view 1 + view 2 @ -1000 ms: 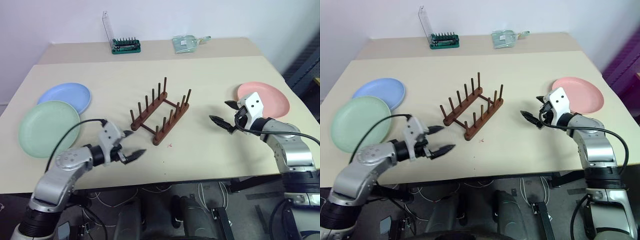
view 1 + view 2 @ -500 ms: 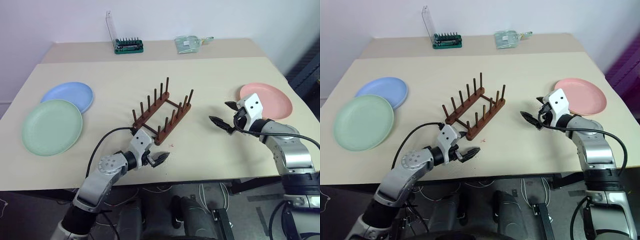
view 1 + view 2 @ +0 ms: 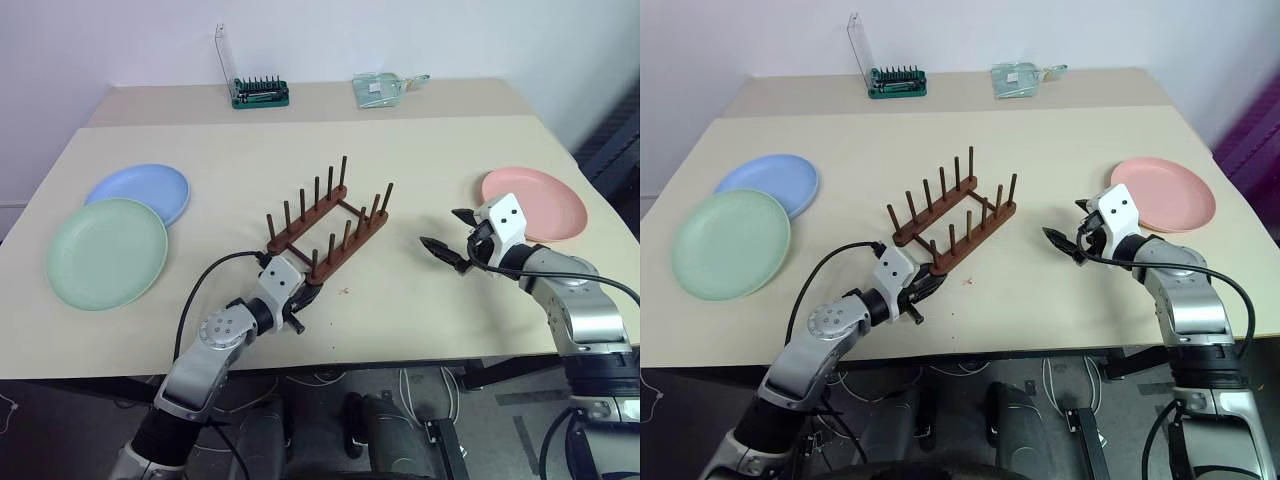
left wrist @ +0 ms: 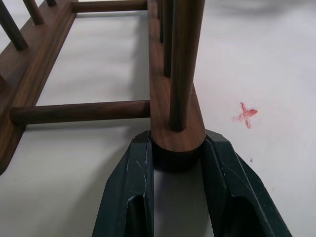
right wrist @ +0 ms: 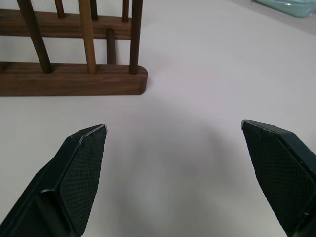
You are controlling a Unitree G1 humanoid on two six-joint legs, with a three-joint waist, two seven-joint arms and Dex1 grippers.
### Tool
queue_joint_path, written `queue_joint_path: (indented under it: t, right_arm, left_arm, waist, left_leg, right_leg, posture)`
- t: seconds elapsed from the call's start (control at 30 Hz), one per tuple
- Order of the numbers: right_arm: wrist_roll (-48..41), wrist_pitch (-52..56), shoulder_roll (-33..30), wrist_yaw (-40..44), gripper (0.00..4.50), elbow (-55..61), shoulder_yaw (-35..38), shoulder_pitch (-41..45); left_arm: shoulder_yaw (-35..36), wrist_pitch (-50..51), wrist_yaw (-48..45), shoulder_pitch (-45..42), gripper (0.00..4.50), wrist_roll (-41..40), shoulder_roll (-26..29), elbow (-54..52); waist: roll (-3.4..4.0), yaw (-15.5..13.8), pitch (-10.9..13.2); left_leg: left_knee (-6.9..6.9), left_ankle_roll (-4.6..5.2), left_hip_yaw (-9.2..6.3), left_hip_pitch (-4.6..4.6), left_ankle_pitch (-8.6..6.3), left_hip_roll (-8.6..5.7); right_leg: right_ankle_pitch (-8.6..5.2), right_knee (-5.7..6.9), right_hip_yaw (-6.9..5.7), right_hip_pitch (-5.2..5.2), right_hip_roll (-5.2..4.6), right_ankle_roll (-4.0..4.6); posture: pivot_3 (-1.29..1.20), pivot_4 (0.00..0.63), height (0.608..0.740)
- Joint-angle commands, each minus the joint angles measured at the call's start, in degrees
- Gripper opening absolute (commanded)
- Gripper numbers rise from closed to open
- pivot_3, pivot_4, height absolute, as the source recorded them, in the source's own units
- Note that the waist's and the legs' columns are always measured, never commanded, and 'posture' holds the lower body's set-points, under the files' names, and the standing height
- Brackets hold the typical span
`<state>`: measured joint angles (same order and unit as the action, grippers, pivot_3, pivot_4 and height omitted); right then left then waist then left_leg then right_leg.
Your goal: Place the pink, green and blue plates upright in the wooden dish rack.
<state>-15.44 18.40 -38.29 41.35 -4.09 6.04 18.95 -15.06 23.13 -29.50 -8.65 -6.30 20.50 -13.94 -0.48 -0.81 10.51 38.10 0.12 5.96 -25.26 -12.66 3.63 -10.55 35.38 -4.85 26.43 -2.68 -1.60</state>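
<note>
The wooden dish rack (image 3: 328,225) stands at the table's middle, angled, with empty pegs. My left gripper (image 3: 305,297) is shut on the near end of one base rail, and the left wrist view shows a finger (image 4: 133,197) pressed against each side of that rail end (image 4: 177,138). My right gripper (image 3: 441,229) hovers open and empty between the rack and the pink plate (image 3: 545,200), which lies flat at the right. At the left the green plate (image 3: 105,252) lies flat, with the blue plate (image 3: 140,188) just behind it, partly under its rim.
A green screwdriver-bit holder (image 3: 260,95) with a raised clear lid and a clear packet (image 3: 385,88) sit on the far strip of the table. A small red cross (image 3: 343,291) marks the tabletop beside the rack's near end. The table's front edge runs close behind my left gripper.
My left gripper has moved right and forward to the rack and closed on the near end of its rail. The right arm has kept still.
</note>
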Motion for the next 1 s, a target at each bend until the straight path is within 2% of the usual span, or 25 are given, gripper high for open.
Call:
queue_joint_path:
  t: [0.03, 0.17, 0.3, 0.47, 0.57, 0.73, 0.8, 0.9, 0.93, 1.0]
  right_arm:
    - [0.71, -0.31, -1.23, 0.51, 4.5, 2.54, 0.64, -1.73]
    - [2.25, -1.79, -1.8, 0.96, 4.5, 1.68, 0.48, -3.66]
    - [3.01, -2.05, -1.21, -0.68, 4.5, 0.73, 1.56, -3.87]
    - [2.79, -2.51, -1.13, -1.79, 4.5, 2.32, 3.02, -6.81]
    - [2.73, -2.91, -1.1, -2.27, 4.5, 2.87, 3.89, -8.33]
    - [3.14, -4.19, -1.63, -2.63, 4.5, 2.96, 5.16, -11.02]
    - [3.32, -4.64, -2.51, -1.95, 4.5, 2.86, 5.86, -12.12]
    - [1.59, -4.52, -4.35, 1.68, 4.5, 3.66, 6.76, -14.25]
    - [0.59, -3.87, -5.0, 3.32, 3.94, 4.91, 6.77, -15.14]
    - [-0.98, -2.34, -5.91, 5.97, 3.18, 7.55, 6.13, -16.44]
  left_arm:
    - [-1.05, -5.33, -6.7, -2.62, 0.71, 1.13, 3.9, 3.96]
    - [-2.7, -12.97, -20.87, -9.42, 0.71, -0.9, 9.02, 11.67]
    - [-3.41, -17.01, -31.49, -19.34, 0.71, -2.56, 8.01, 23.86]
    - [-3.74, -24.4, -37.17, -27.51, 0.71, -0.73, 4.94, 38.16]
    - [-3.2, -26.01, -38.72, -29.5, 0.71, -0.54, 3.64, 42.85]
    - [-2.98, -25.72, -36.85, -28.27, 3.21, 2.06, 4.86, 43.3]
    - [-2.2, -23.16, -36.26, -25.16, 4.16, 2.42, 7.56, 39.67]
    - [0.45, -16.04, -36.25, -19.13, 4.16, -0.17, 11.69, 31.38]
    - [1.22, -13.6, -36.88, -16.59, 3.6, -1.6, 13.12, 27.75]
    - [1.95, -10.5, -37.96, -11.76, 2.72, -4.18, 15.26, 20.47]
  waist:
    - [0.0, 0.0, 0.0]
    - [0.03, 0.04, -0.02]
    - [0.05, -0.08, -0.03]
    - [0.03, -0.01, -0.02]
    - [0.03, 0.05, -0.02]
    - [0.03, 0.11, -0.02]
    - [0.04, 0.31, -0.04]
    - [0.13, 0.73, -0.1]
    - [0.14, 0.88, -0.12]
    - [0.14, 1.43, -0.13]
  left_leg:
    - [0.0, 0.0, 0.0, 0.0, 0.0, 0.0]
    - [0.0, 0.0, 0.02, -0.02, 0.0, 0.0]
    - [0.02, 0.0, 0.02, -0.05, 0.0, -0.01]
    - [0.02, 0.02, 0.04, -0.07, -0.01, -0.04]
    - [0.02, 0.03, 0.09, -0.09, -0.01, -0.04]
    - [0.02, 0.03, 0.04, -0.05, 0.0, -0.03]
    - [0.02, 0.03, 0.03, -0.04, -0.01, -0.02]
    - [-0.06, 0.08, 0.05, 0.06, -0.04, 0.02]
    - [-0.08, 0.08, 0.05, 0.09, -0.04, 0.03]
    - [-0.11, 0.07, 0.05, 0.16, -0.04, 0.09]
  right_leg:
    - [0.0, 0.0, 0.0, 0.0, 0.0, 0.0]
    - [-0.01, -0.02, -0.03, 0.03, -0.01, 0.01]
    - [0.0, -0.02, -0.05, 0.03, -0.03, 0.01]
    - [0.0, -0.06, -0.05, 0.01, -0.02, -0.01]
    - [0.0, -0.05, -0.05, 0.02, -0.02, -0.02]
    - [0.0, -0.01, -0.03, 0.01, -0.01, -0.02]
    - [0.0, -0.01, -0.02, 0.01, -0.01, -0.03]
    - [0.0, 0.0, 0.02, -0.02, 0.01, -0.04]
    - [-0.01, 0.02, 0.02, -0.03, 0.02, -0.04]
    - [-0.01, 0.03, 0.02, -0.06, 0.06, -0.04]
  posture:
    - [0.0, 0.15, 0.73]
    - [0.0, 0.15, 0.73]
    - [0.0, 0.15, 0.73]
    - [0.0, 0.15, 0.73]
    - [0.0, 0.15, 0.73]
    - [0.0, 0.15, 0.73]
    - [0.0, 0.15, 0.73]
    - [0.0, 0.15, 0.73]
    - [0.0, 0.15, 0.73]
    - [0.0, 0.15, 0.73]
